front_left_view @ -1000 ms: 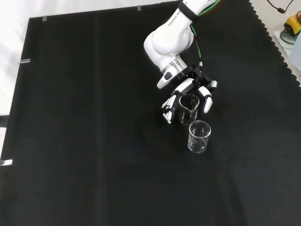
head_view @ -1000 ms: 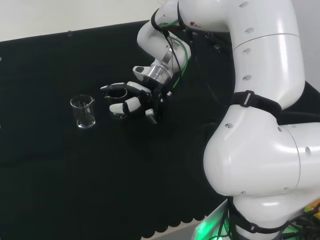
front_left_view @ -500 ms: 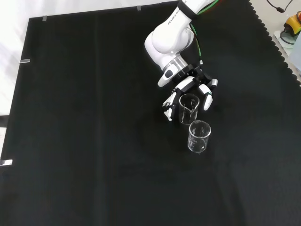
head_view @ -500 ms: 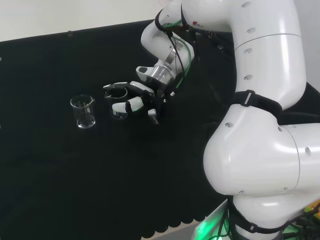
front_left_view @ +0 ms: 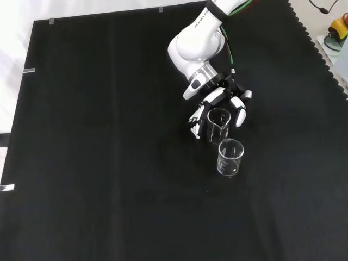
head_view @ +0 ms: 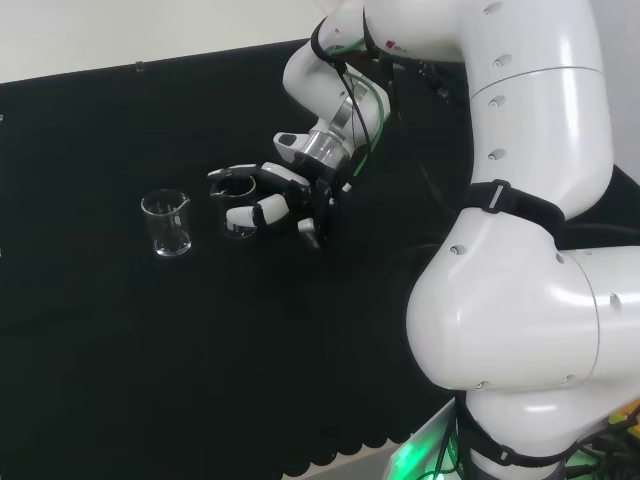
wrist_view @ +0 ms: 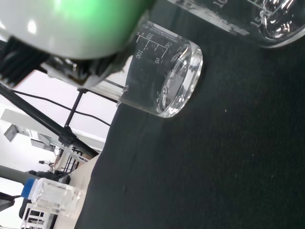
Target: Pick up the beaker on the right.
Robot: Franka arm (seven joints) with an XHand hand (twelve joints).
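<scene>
- The fingers (front_left_view: 240, 115) curl round the target beaker (front_left_view: 218, 125) from both sides, but the hand (front_left_view: 220, 106) is not yet closed about it; in the front view one set of fingers lies at the glass's 9 o'clock, another at its 2 o'clock.
- Nearest the front camera stands the second beaker (front_left_view: 230, 157), at about 5 o'clock from the target one and just beside it. It looks empty.
- Behind it is the target beaker, on the black cloth (front_left_view: 109, 163) a little right of the view's middle. In the head view it sits at the fingertips, with the other beaker (head_view: 167, 224) at its 9 o'clock.
- The target glass appears empty too; the wrist view shows a clear wall with printed marks and no liquid that I can see.
- Risk, as I judge it: the neighbour stands so near that a tilted or swinging lift could knock it over.
- Smooth glass could also slip through the fingers if the lift begins before the grasp is set.
- Farthest in that view, the white arm (front_left_view: 198, 46) reaches in from 12 o'clock.
</scene>
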